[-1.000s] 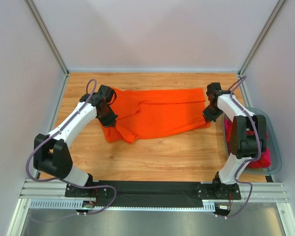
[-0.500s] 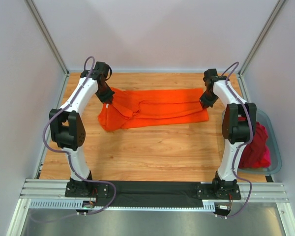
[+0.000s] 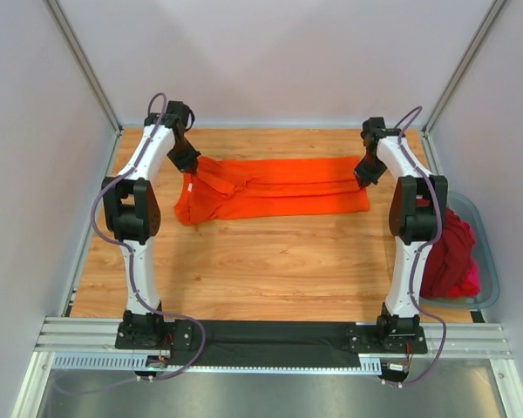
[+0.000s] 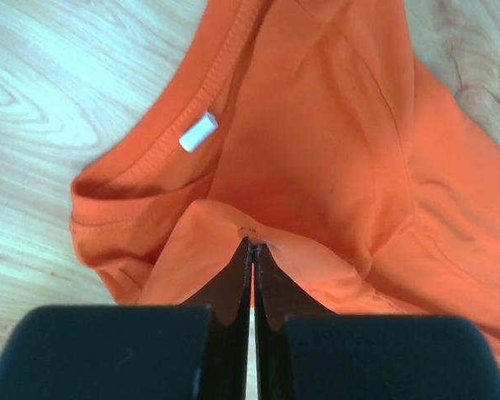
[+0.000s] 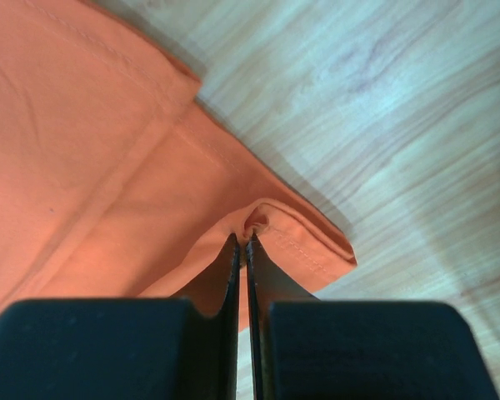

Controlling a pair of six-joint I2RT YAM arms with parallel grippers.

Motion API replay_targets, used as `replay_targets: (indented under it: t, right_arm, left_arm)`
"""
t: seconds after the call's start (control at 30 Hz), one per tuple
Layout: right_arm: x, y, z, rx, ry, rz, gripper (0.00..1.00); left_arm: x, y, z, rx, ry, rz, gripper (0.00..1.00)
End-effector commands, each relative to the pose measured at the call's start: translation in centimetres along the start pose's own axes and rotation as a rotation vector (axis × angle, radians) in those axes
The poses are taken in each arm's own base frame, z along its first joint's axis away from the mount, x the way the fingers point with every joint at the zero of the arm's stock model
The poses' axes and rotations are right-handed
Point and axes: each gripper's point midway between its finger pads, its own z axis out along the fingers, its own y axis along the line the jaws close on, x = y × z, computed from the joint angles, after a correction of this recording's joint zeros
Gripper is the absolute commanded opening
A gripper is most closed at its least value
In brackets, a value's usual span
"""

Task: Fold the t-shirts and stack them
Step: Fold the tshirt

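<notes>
**Hidden or unclear.** The black housings of my own fingers fill the bottom of both wrist views, so I cannot check the cloth right under them. From above, my right arm crosses the grey-blue tub (image 3: 491, 280) and covers part of it. It also covers part of the dark red and magenta t-shirts (image 3: 456, 255) heaped inside. I cannot tell how many garments are in that heap.

**Fingers.** My left fingers (image 4: 248, 250) are pressed together, pinching a raised fold of the orange t-shirt (image 3: 283, 189) just beside its collar (image 4: 162, 154). A white label (image 4: 198, 132) shows inside the neck. My right fingers (image 5: 236, 250) are pressed together too, pinching the hem (image 5: 304, 242) at the opposite end corner, where the cloth rises in a small ridge.

**Position.** The orange t-shirt lies as a long folded band across the far half of the bench (image 3: 279, 270), spanning from one grip to the other. Its left end is bunched and sags toward the near side. Its right end is squarer.

**Edges and room.** Bare wood runs from the shirt's near edge to my arm bases. Only a narrow strip of bench lies between its far edge and the back wall (image 3: 270, 61). My left arm stands near the left frame post. On the right, the tub sits at the bench's edge, just beside my right arm.
</notes>
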Motion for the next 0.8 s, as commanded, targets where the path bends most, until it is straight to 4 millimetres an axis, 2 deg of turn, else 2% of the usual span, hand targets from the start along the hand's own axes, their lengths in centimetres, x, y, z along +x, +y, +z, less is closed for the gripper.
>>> replay_targets:
  t: [0.0,0.27,0.47,0.77]
  right_arm:
    - [-1.4,0.1,-0.1,0.002,-0.026,0.009,0.00]
    - [-1.5,0.8,1.6,-0.017,-0.004,0.017,0.00]
    - [-2.6,2.2,1.8,-0.052,-0.023,0.007,0.00]
    - [-3.2,2.6,2.5,-0.036,-0.026,0.018,0.00]
  left_arm:
    - [-1.7,-0.1,-0.3,0.028,-0.016,-0.027,0.00]
    - [-2.7,-2.7,1.8,0.130,0.003,-0.041,0.00]
    - [-3.0,-2.2,3.1,0.095,0.007,-0.045,0.00]
    - [-3.8,-1.5,4.4,0.041,-0.012,-0.043,0.00]
